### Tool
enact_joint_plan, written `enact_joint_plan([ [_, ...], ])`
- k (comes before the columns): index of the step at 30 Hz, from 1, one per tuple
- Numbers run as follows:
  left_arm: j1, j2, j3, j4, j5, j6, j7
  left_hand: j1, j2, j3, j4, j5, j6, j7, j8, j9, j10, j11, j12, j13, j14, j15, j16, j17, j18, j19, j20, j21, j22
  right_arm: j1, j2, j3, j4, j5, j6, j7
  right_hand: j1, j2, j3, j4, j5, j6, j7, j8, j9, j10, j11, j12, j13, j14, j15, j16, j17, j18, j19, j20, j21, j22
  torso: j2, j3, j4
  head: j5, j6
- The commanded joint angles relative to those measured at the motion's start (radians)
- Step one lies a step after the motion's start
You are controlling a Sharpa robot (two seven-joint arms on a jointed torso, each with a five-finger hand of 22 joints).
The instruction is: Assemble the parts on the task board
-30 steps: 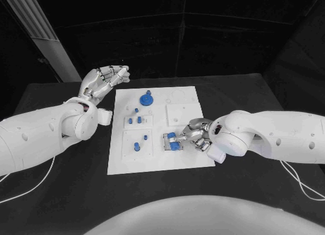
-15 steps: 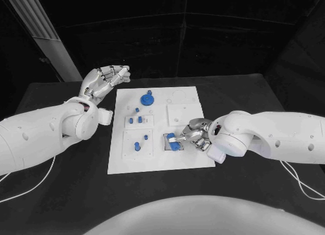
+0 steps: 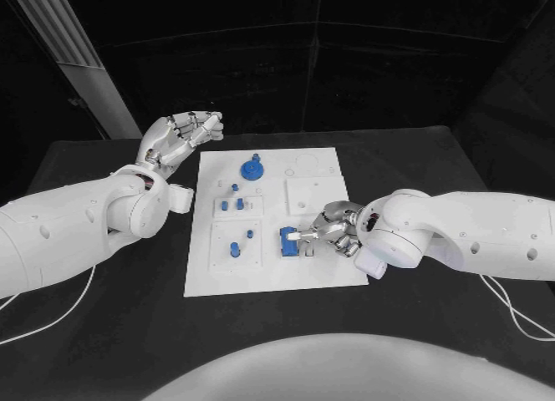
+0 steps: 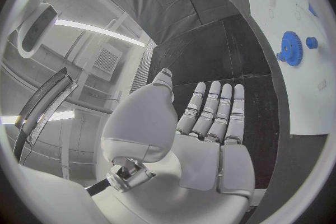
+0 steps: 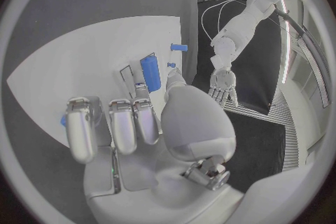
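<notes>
Head view: blue block [image 3: 285, 242] sits seated on task board [image 3: 326, 271]; right hand [image 3: 332, 231] open beside it, left hand [image 3: 181, 134] open, idle; small parts [image 3: 233, 203] remain.

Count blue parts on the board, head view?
7: gear and small peg at the far end, two pegs mid-left, two pegs near-left, block by right hand. Fingers may hide more.

White task board [image 3: 268, 280] flat mid-table; blue gear [image 3: 252, 170] near far edge; small blue pegs [image 3: 233, 203] upright mid-left; blue block [image 3: 286, 242] near right side.
</notes>
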Motion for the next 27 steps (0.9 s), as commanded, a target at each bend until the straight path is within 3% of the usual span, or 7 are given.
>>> enact_joint_plan([
  [1,0.001,0.001,0.001,0.001,0.002,0.011,0.127,-0.001,0.011,-0.006,0.002,0.003,-0.010,0.095,0.005,-0.001,-0.005,0.001,0.003,-0.001,-0.007,0.002,0.007,-0.002,-0.018,-0.002,0.000,-0.006,-0.001,0.001,-0.003,0.000,0.005,-0.014,-0.016,0.001,-0.018,0.000,-0.016,0.006,-0.005,0.006,-0.002,-0.002,0.001,0.104,-0.007,0.003,0.263,0.104,-0.007,0.002,0.263,-0.007,0.104,-0.003,0.003,0.263,0.000,0.0006,0.0000,0.001,0.000],
  [6,0.001,0.000,0.001,0.001,0.002,0.012,0.126,-0.001,0.011,-0.006,0.002,0.003,-0.010,0.095,0.005,-0.001,-0.005,0.001,0.003,-0.001,-0.007,0.002,0.007,-0.002,-0.018,-0.002,0.000,-0.006,-0.001,0.001,-0.016,0.000,0.018,-0.050,-0.037,0.009,-0.043,0.015,-0.045,0.008,-0.005,0.038,-0.013,0.018,0.013,0.104,-0.015,0.003,0.263,0.104,-0.014,0.002,0.263,-0.007,0.104,-0.009,0.003,0.263,0.000,0.0009,-0.0005,0.003,0.000],
  [13,0.001,0.001,0.001,-0.002,0.002,0.015,0.125,0.000,0.012,-0.006,0.002,0.003,-0.010,0.095,0.006,-0.001,-0.005,0.001,0.004,-0.001,-0.007,0.002,0.007,-0.002,-0.018,-0.002,0.000,-0.006,-0.001,0.004,-0.054,0.002,0.054,-0.109,-0.042,0.032,-0.029,0.038,-0.072,0.004,-0.005,0.066,-0.035,0.082,0.056,0.104,-0.038,0.003,0.263,0.104,-0.038,0.002,0.263,-0.007,0.104,-0.030,0.003,0.263,-0.001,-0.0001,-0.0001,0.001,0.000],
  [16,0.000,0.002,0.001,-0.003,0.002,0.016,0.123,0.000,0.012,-0.007,0.002,0.004,-0.010,0.095,0.006,-0.001,-0.005,0.001,0.004,-0.001,-0.007,0.002,0.008,-0.003,-0.018,-0.002,0.000,-0.006,-0.001,0.010,-0.075,0.002,0.072,-0.125,-0.060,0.055,0.011,0.056,-0.087,0.003,-0.004,0.008,-0.036,0.139,0.105,0.104,-0.040,0.003,0.263,0.104,-0.046,0.002,0.263,-0.007,0.104,-0.042,0.003,0.263,0.000,0.0008,-0.0004,0.000,0.000],
  [19,-0.001,0.003,0.001,-0.003,0.002,0.018,0.122,0.000,0.012,-0.007,0.002,0.004,-0.010,0.095,0.006,-0.001,-0.005,0.001,0.004,-0.001,-0.007,0.002,0.008,-0.003,-0.018,-0.002,0.000,-0.006,-0.001,0.018,-0.104,0.002,0.088,-0.156,-0.070,0.074,0.044,0.067,-0.096,0.001,-0.003,-0.045,-0.032,0.189,0.147,0.104,-0.036,0.003,0.263,0.104,-0.044,0.002,0.263,-0.007,0.104,-0.041,0.003,0.263,-0.001,0.0006,0.0002,-0.003,0.000],
  [24,-0.001,0.004,0.001,-0.006,0.002,0.018,0.120,0.000,0.012,-0.007,0.002,0.004,-0.011,0.095,0.006,-0.001,-0.006,0.001,0.005,-0.001,-0.007,0.002,0.009,-0.003,-0.018,-0.002,0.000,-0.006,-0.002,0.032,-0.168,0.002,0.120,-0.245,-0.078,0.083,0.085,0.073,-0.097,-0.012,0.019,-0.106,-0.022,0.238,0.184,0.104,-0.028,0.003,0.263,0.104,-0.036,0.002,0.263,-0.007,0.104,-0.034,0.003,0.263,-0.001,-0.0015,-0.0002,-0.012,0.000],
  [27,-0.001,0.006,0.001,-0.008,0.002,0.018,0.119,0.001,0.012,-0.007,0.002,0.004,-0.011,0.095,0.007,-0.001,-0.006,0.001,0.005,-0.001,-0.007,0.002,0.009,-0.004,-0.018,-0.002,0.000,-0.006,-0.002,0.036,-0.214,0.001,0.139,-0.328,-0.065,0.058,0.100,0.067,-0.103,-0.015,0.093,-0.141,-0.017,0.269,0.204,0.104,-0.023,0.003,0.263,0.104,-0.031,0.002,0.263,-0.007,0.104,-0.029,0.003,0.263,0.000,-0.0013,0.0004,-0.019,0.000],
])
